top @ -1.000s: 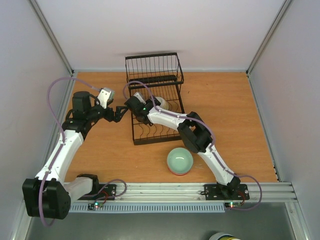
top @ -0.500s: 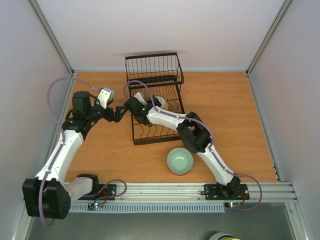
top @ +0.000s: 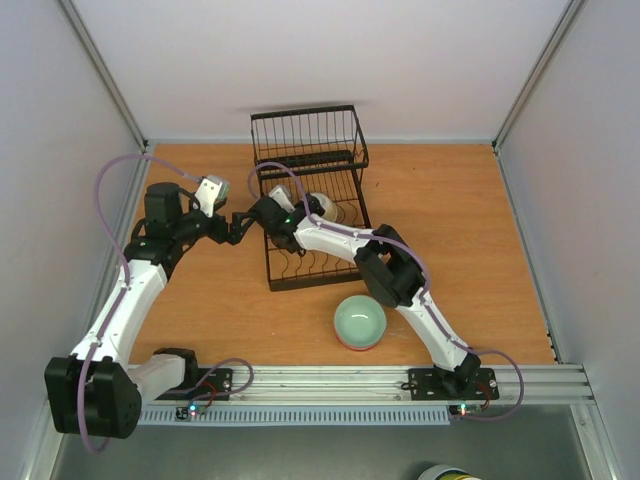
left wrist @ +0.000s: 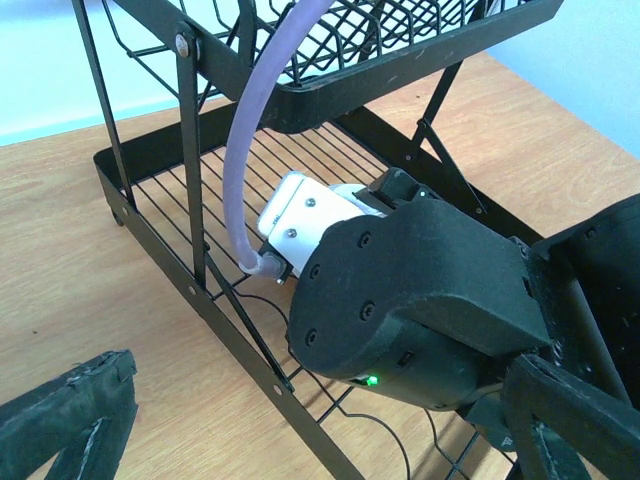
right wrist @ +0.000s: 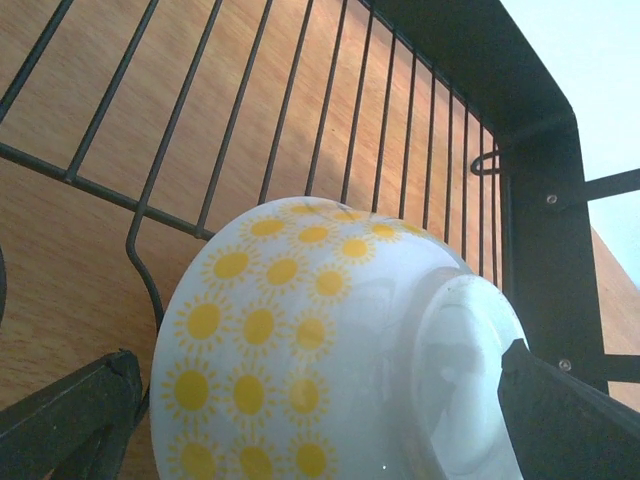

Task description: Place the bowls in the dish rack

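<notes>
Dish rack [top: 305, 262]: black wire, two tiers, standing at the back-centre of the counter [top: 470, 250].

White bowl [right wrist: 320, 350], yellow sun dots: in the rack's lower tier, tipped on its side over the base wires, foot ring showing.

Pale green bowl [top: 359, 322]: on the counter just in front of the rack, mouth up, reddish edge showing beneath.

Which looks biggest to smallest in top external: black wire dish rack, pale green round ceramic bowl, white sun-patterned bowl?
1. black wire dish rack
2. pale green round ceramic bowl
3. white sun-patterned bowl; the right arm hides part, so 2 versus 3 is unsure.
</notes>
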{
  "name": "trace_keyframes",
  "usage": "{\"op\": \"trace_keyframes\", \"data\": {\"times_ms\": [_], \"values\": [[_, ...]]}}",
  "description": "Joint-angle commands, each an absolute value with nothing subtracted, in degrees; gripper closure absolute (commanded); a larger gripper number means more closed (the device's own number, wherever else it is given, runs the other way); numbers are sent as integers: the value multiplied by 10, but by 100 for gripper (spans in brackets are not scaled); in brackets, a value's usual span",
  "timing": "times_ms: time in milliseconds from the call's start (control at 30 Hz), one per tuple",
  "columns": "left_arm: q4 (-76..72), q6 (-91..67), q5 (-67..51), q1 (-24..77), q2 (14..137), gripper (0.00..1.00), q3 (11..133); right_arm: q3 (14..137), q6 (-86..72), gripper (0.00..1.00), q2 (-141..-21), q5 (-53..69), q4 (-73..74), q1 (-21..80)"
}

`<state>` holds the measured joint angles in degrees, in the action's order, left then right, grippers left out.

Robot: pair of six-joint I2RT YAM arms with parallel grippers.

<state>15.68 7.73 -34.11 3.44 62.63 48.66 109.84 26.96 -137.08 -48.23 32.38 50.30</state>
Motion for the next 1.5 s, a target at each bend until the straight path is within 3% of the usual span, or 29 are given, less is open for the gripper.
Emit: {"op": "trace_keyframes", "data": {"times_ms": [0, 900, 1467], "values": [[135, 78, -349, 33, 628, 1, 481, 1059, 272, 1, -1352, -511, 389, 504], [133, 75, -353, 33, 636, 0, 483, 947, 287, 1, -1225, -453, 316, 512], [133, 76, -350, 34, 635, 1, 482, 966, 326, 1, -1301, -461, 299, 511]]}}
